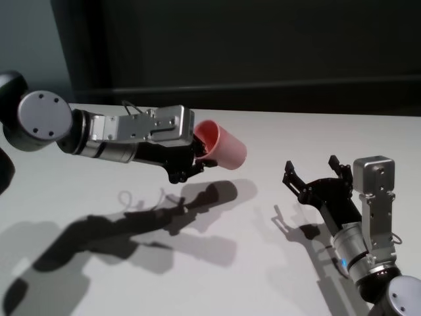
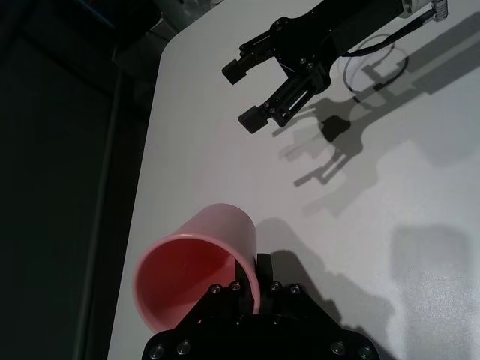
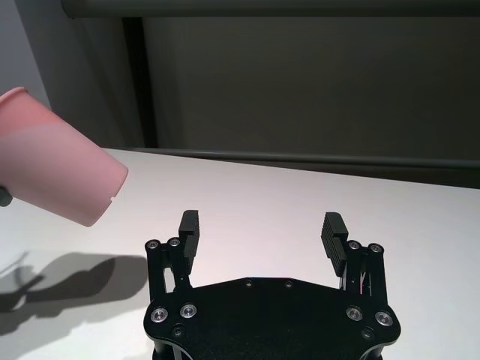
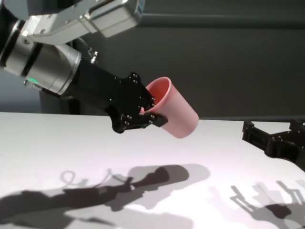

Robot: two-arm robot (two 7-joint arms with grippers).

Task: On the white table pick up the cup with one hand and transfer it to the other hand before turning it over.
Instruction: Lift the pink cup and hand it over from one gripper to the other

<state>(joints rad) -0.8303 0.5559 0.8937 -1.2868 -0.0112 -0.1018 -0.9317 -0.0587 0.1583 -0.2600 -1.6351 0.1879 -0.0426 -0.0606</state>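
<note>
My left gripper (image 1: 197, 155), on the wrist with the green light, is shut on the rim of the pink cup (image 1: 223, 148) and holds it in the air above the white table (image 1: 263, 270). The cup is tilted, with its base pointing toward my right side. It also shows in the left wrist view (image 2: 202, 262), right wrist view (image 3: 56, 169) and chest view (image 4: 174, 112). My right gripper (image 1: 312, 168), on the blue-lit wrist, is open and empty. It is low over the table to the right of the cup, with a gap between them.
The table's far edge (image 1: 302, 113) runs in front of a dark wall. Shadows of both arms fall on the tabletop. A thin black cable (image 2: 375, 64) loops by the right wrist.
</note>
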